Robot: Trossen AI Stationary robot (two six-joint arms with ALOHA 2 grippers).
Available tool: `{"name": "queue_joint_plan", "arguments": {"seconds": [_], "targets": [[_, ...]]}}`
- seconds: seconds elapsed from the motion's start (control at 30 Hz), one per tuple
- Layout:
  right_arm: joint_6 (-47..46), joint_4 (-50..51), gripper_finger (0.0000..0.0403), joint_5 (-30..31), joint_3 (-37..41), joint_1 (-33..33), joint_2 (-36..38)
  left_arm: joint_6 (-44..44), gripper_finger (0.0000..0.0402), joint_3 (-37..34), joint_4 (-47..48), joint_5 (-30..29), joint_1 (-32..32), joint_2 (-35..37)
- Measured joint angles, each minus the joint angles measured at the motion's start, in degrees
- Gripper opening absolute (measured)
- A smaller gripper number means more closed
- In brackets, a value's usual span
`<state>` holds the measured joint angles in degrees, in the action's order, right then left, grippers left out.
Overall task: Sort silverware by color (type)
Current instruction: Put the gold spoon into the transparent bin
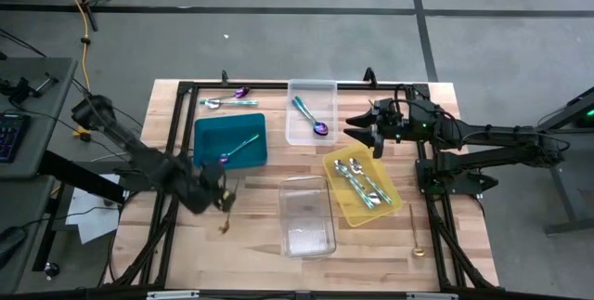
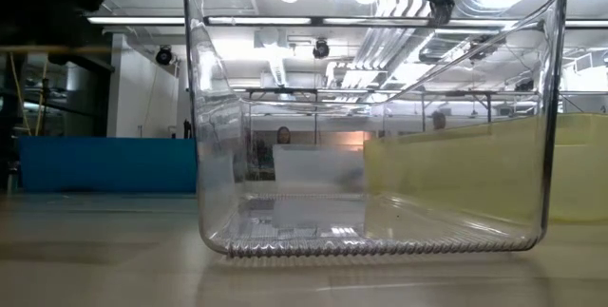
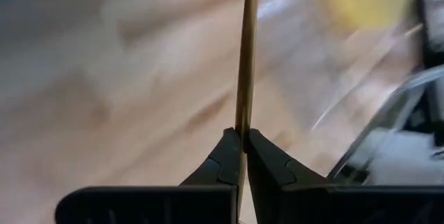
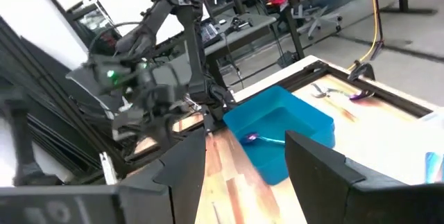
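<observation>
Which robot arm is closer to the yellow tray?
Right. The right end effector hovers just beyond the yellow tray's far corner; the left end effector, pinching a gold utensil, is to the left of the empty clear tray.

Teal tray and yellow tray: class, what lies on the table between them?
In the high view, bare wood lies between the teal tray and the yellow tray; both clear trays sit off that line.

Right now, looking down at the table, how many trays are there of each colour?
Teal tray: 1
Yellow tray: 1
Clear trays: 2, the clear tray with a spoon and the empty clear tray
Total: 4 trays
</observation>
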<state>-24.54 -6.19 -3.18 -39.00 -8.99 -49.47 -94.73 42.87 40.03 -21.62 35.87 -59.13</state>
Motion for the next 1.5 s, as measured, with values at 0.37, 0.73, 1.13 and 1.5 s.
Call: {"name": "queue_joint_plan", "arguments": {"seconds": [0.37,0.73,1.13,1.5], "targets": [[-9.53,-1.27,0.0190,0.00,0.04,0.01,-5.35,44.18,0.0001,0.02,-22.68,-4.66,-24.64,9.21],[-9.98,-9.14,0.0190,-0.94,0.04,0.03,-10.16,71.31,0.0001,0.02,-54.27,16.24,-45.04,1.36],[-9.97,-9.27,0.0190,-1.53,0.04,0.03,-9.97,70.73,0.0001,0.04,-65.62,20.16,-46.37,-2.95],[-6.47,-9.27,0.0190,-0.02,0.04,-1.85,-9.97,63.24,0.0001,0.13,-65.58,20.88,-39.77,-4.11]]}}
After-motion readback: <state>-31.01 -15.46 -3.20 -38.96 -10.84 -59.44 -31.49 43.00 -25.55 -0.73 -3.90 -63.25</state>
